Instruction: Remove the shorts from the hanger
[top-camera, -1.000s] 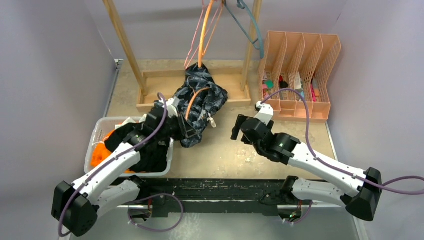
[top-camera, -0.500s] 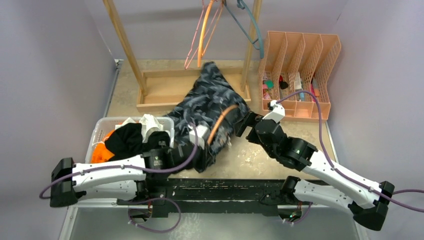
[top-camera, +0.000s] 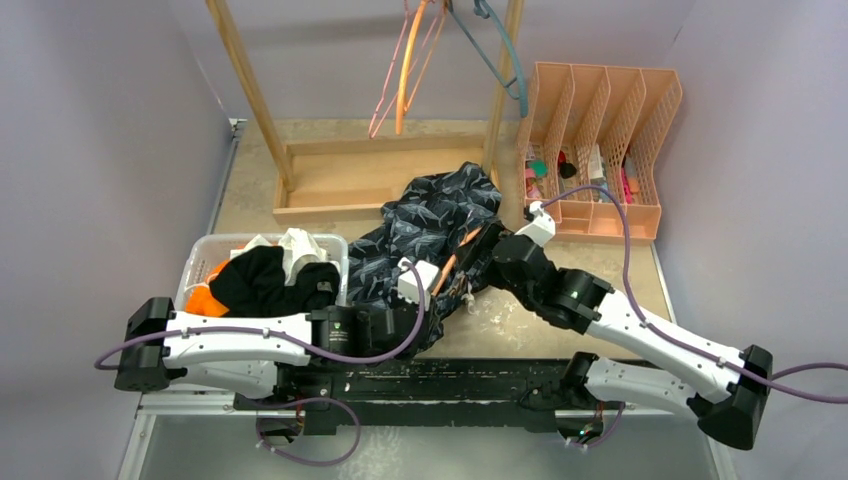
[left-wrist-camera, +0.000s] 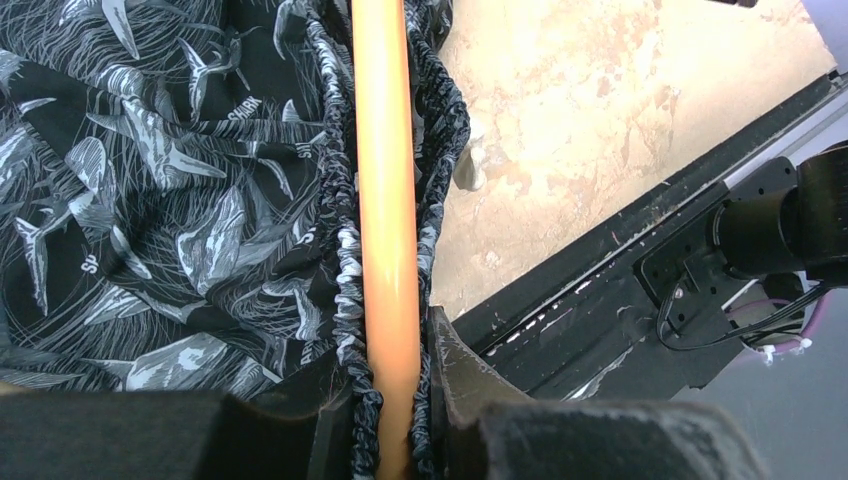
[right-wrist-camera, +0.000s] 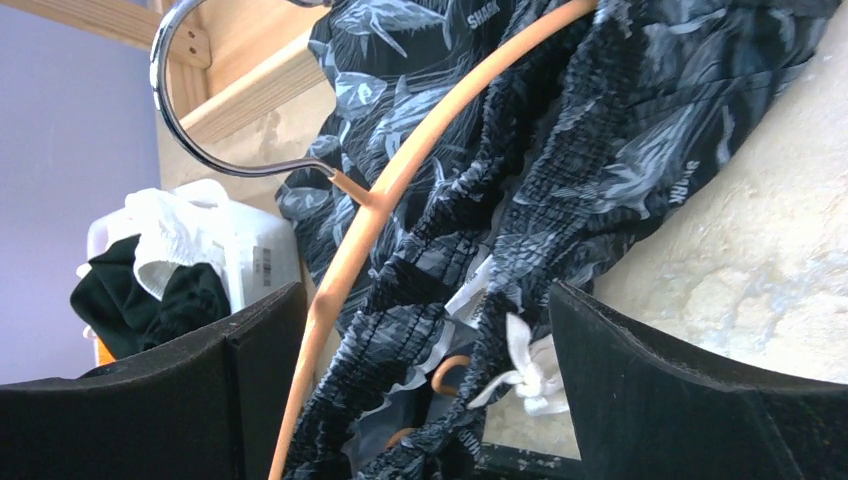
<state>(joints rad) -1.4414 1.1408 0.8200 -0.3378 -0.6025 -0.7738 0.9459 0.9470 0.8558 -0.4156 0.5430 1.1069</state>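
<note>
Top external | camo shorts (top-camera: 430, 215) diagonal | left gripper (left-wrist-camera: 390, 400) clamps hanger (left-wrist-camera: 385, 150) | right gripper (right-wrist-camera: 425, 300) agape

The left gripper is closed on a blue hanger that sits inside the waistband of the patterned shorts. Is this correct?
Not quite. The hanger is orange, not blue; the left wrist view shows it. The rest holds: the left gripper is closed on it, and it sits inside the waistband of the patterned shorts.
</note>
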